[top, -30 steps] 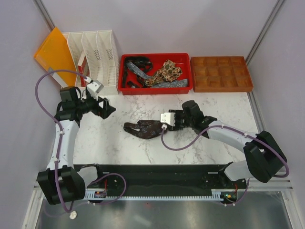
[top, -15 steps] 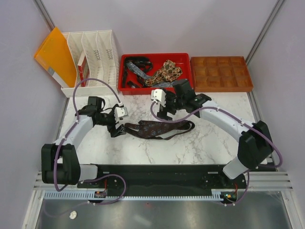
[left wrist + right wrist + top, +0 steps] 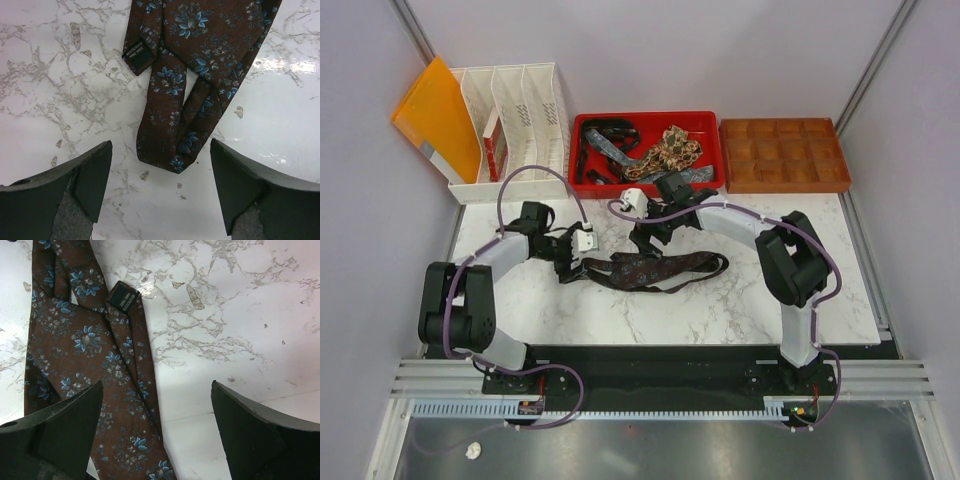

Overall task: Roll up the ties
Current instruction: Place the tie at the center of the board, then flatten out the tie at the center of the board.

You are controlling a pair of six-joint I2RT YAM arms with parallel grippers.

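Observation:
A dark brown tie with blue flowers [image 3: 655,270] lies stretched out, folded double, on the marble table. My left gripper [image 3: 568,264] is open at its left end. In the left wrist view the tie's folded end [image 3: 175,150] lies just ahead of the open gripper [image 3: 160,187], untouched. My right gripper [image 3: 645,240] is open just above the tie's middle. In the right wrist view the tie [image 3: 85,365] lies under the left finger of the open gripper [image 3: 157,427]. More ties lie in the red tray [image 3: 717,150]: a tan speckled one [image 3: 672,150], a blue one [image 3: 620,155], a dark one [image 3: 605,128].
A white file rack [image 3: 515,120] and an orange folder [image 3: 435,110] stand at the back left. A brown compartment tray [image 3: 783,155] sits at the back right. Purple cables loop off both arms.
The tie was bunched at the right gripper a second ago; now it lies stretched out. The left gripper moved down to its left end. The right gripper moved down and left.

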